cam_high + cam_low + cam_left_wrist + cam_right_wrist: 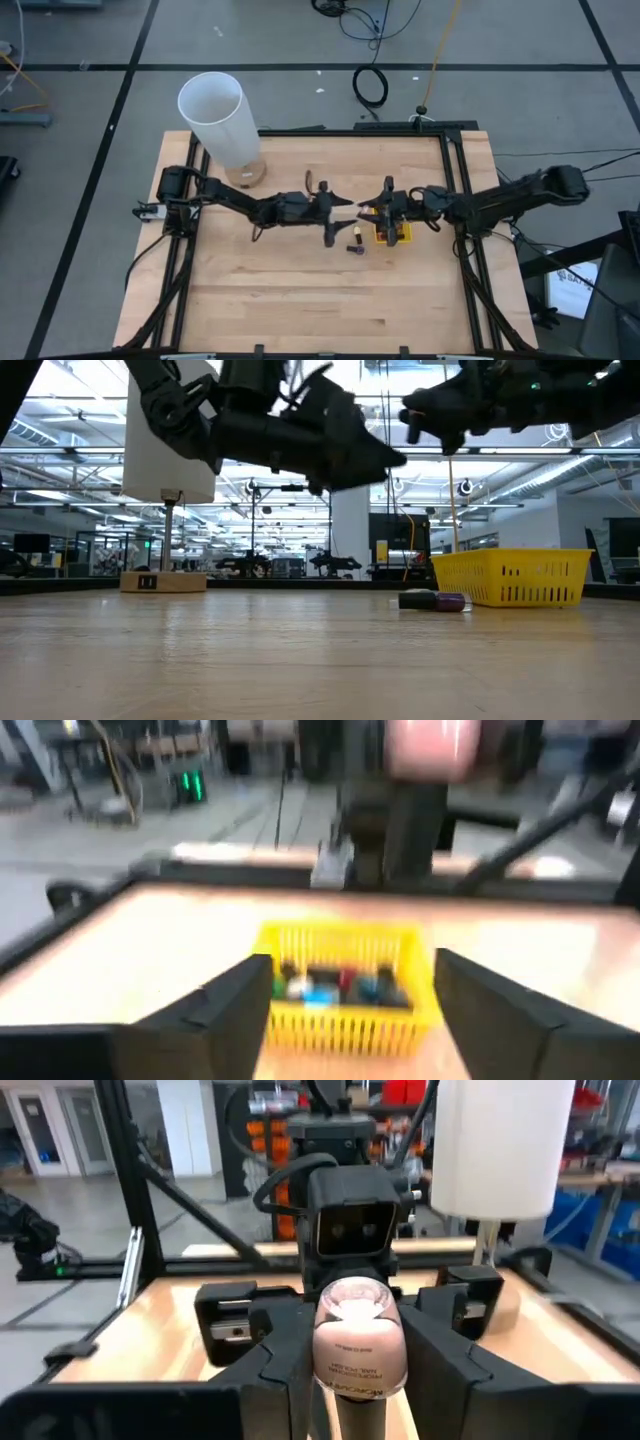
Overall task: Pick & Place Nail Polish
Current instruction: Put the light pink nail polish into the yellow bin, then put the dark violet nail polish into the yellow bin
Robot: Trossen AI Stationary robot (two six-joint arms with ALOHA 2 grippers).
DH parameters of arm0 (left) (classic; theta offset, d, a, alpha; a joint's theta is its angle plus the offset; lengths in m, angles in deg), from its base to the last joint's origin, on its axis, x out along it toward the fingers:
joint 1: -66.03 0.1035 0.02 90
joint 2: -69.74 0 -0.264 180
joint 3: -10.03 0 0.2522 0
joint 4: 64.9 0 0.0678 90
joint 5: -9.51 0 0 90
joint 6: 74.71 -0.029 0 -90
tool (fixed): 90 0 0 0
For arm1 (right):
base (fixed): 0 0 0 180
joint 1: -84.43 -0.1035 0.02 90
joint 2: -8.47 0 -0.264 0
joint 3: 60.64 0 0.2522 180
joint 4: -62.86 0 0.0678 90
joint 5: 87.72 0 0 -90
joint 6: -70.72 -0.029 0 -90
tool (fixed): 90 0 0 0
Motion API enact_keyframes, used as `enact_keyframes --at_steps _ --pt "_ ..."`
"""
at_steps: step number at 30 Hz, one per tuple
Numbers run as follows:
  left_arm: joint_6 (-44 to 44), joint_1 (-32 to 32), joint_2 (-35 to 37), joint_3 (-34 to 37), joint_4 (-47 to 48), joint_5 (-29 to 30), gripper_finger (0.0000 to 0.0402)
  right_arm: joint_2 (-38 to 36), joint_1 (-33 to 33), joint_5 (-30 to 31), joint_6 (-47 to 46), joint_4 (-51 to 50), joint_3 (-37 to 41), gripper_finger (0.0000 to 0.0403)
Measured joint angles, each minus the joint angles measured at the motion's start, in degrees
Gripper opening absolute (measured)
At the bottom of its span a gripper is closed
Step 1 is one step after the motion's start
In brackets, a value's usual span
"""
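Above the middle of the wooden table (pixel 300 290), the high view shows the left gripper (pixel 345 201) and the right gripper (pixel 368 208) meeting tip to tip, just beside the yellow bin (pixel 393 236), with one purple bottle (pixel 354 251) lying on the boards near the bin and a big white cylinder (pixel 216 115) well apart at the back; how the fingers stand is too small to tell here. At table height, the low view shows both arms held well clear of the surface, the purple bottle (pixel 432 601) on its side just beside the bin (pixel 512 578), so anything let go from up there would likely fall, roll or miss the basket. Looking forward, the left wrist view shows its own fingers (pixel 228 1005) spread apart with nothing between them, and several bottles (pixel 330 984) already in the bin (pixel 340 1015), which the high view cannot resolve. Only the right wrist view settles who holds what: a pale pink bottle (pixel 359 1342) is pinched between the right gripper's fingers (pixel 275 1370), base toward the camera, with the left gripper (pixel 352 1295) facing it and open. The grip looks to sit near the cap, so I judge a tilt or slip possible if the arm swings quickly toward the bin, and the close-set grippers could clip each other.
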Motion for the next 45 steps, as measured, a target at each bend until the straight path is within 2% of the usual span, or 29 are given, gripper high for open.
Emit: enact_keyframes --at_steps 6,11,16,23,32,34,40,45 --pt "0.04 0.00 -0.01 -4.42 17.22 -0.10 0.0341 -10.94 -0.19 0.00 -7.34 -21.30 -0.02 0.0108" --pt "0.13 0.00 0.03 -5.21 19.12 -0.09 0.0369 -15.34 -1.26 0.00 -13.85 -37.81 0.00 0.0108" --pt "0.13 0.17 0.03 -5.21 19.17 0.22 0.0372 -15.36 -1.36 0.27 -18.84 -49.02 0.01 0.0108" --pt "0.13 0.22 0.03 -5.21 19.18 0.27 0.0354 -13.73 -0.58 3.31 -21.74 -50.45 3.68 0.0108" --pt "0.13 0.20 0.03 -5.21 19.20 0.27 0.0340 -13.71 1.92 3.34 -24.01 -50.41 6.54 0.0108" --pt "0.11 0.20 0.03 -5.21 19.20 0.27 0.0341 -13.72 1.92 3.34 -24.01 -50.35 6.54 0.0127" --pt "0.13 0.13 0.03 -5.19 19.20 0.27 0.0342 -13.70 1.92 3.31 -23.88 -47.65 6.56 0.0253" --pt "0.46 -0.40 0.03 -5.19 19.38 -0.64 0.0341 -13.72 1.90 3.04 -22.41 -41.82 6.56 0.0303"
